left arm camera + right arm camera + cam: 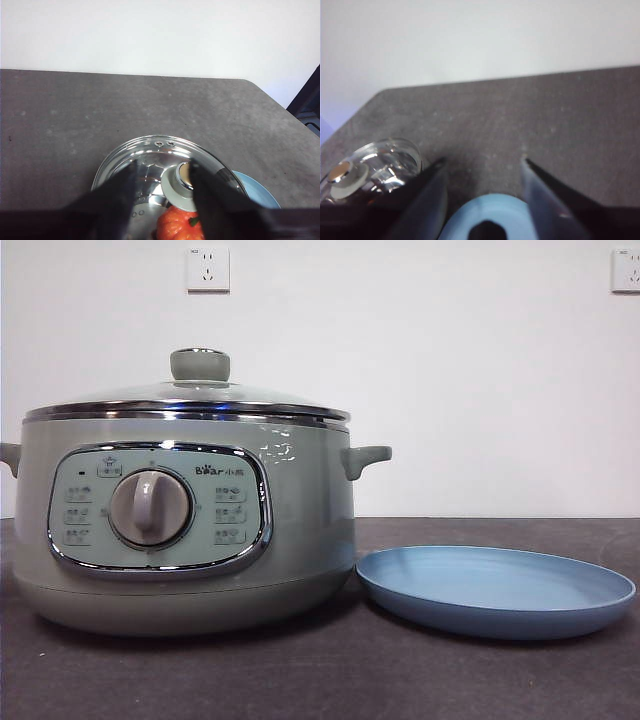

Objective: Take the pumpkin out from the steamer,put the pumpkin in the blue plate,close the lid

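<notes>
Left jaws spread above lid — pumpkin beneath.

Only the robot's two pincers show, each through its own wrist camera. The left pincer has two matte black jaws, broad at the base and narrowing toward blunt tips. The right pincer looks the same: two black, wedge-shaped jaws with soft grey highlights along their blurred edges.
</notes>
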Tool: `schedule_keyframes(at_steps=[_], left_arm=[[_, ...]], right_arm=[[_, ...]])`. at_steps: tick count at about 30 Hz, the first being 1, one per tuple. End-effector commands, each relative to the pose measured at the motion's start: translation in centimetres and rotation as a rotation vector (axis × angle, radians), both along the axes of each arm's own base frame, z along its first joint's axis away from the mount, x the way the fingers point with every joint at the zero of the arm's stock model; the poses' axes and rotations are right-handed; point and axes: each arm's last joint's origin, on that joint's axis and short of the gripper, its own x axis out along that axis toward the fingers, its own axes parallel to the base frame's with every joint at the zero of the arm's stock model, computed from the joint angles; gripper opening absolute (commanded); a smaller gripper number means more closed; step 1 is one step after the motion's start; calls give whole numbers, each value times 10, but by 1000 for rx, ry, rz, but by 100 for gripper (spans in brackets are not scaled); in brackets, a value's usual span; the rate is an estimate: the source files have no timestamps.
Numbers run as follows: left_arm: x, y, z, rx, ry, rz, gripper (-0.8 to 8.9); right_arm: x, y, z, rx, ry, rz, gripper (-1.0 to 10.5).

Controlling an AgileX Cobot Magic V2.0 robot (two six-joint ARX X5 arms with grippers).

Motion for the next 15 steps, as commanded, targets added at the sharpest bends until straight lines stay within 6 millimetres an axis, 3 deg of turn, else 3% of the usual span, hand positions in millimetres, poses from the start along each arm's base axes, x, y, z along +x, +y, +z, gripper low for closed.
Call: schedule_keyframes(at_steps=[1,7,15], left_arm=[[1,0,0,1,4,-5,413],[18,-10,0,12,47,-65,414],[55,-50,5,127,113,-163,413]], right_arm=[[5,2,-2,-13,19,18,506],[13,9,-7,-15,65,64,505],[15,15,-9,-17,86,102,504]])
